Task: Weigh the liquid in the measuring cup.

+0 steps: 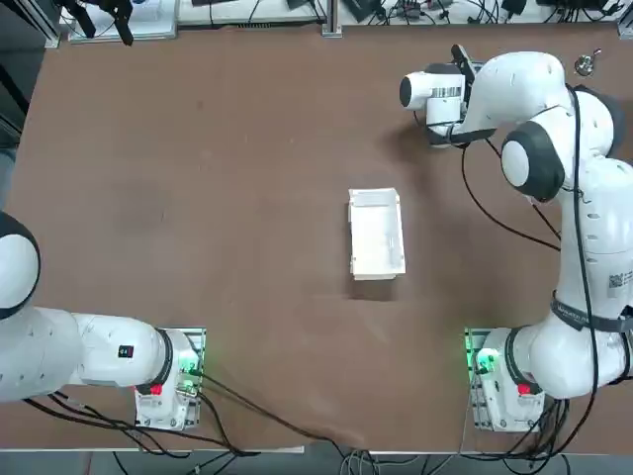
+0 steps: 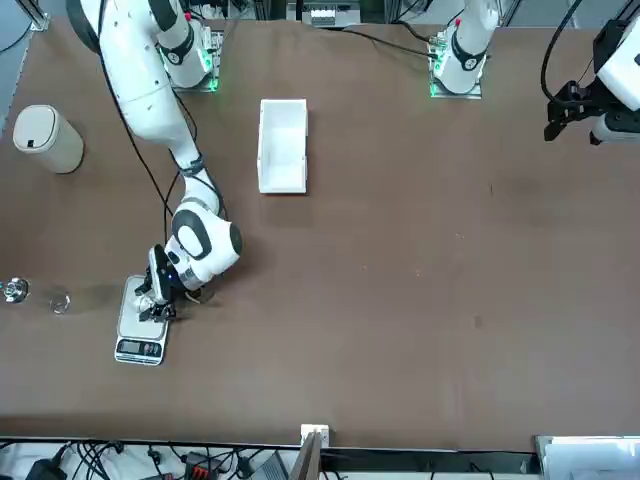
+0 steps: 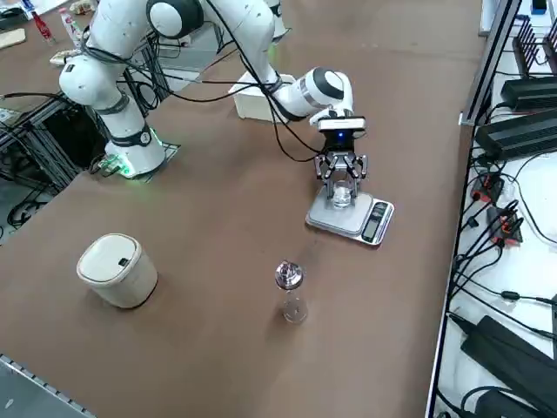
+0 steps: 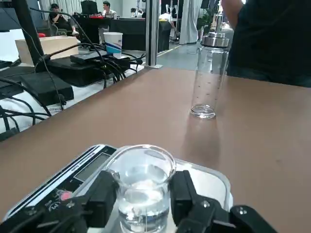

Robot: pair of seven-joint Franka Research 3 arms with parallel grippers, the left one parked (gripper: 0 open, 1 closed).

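The clear cup (image 4: pixel 142 187), part filled with liquid, is seen on the scale (image 3: pixel 351 217) platform, flanked closely by the fingers (image 4: pixel 103 196) of the right gripper (image 3: pixel 340 183); contact cannot be told. Beyond it, a clear bottle (image 4: pixel 207 77) with a metal cap is set apart on the brown table (image 3: pixel 218 261), near its edge. A white box (image 1: pixel 376 234) is seen mid-table

Clear glossy measuring cup (image 4: pixel 142 187), matt table (image 4: pixel 252 141)
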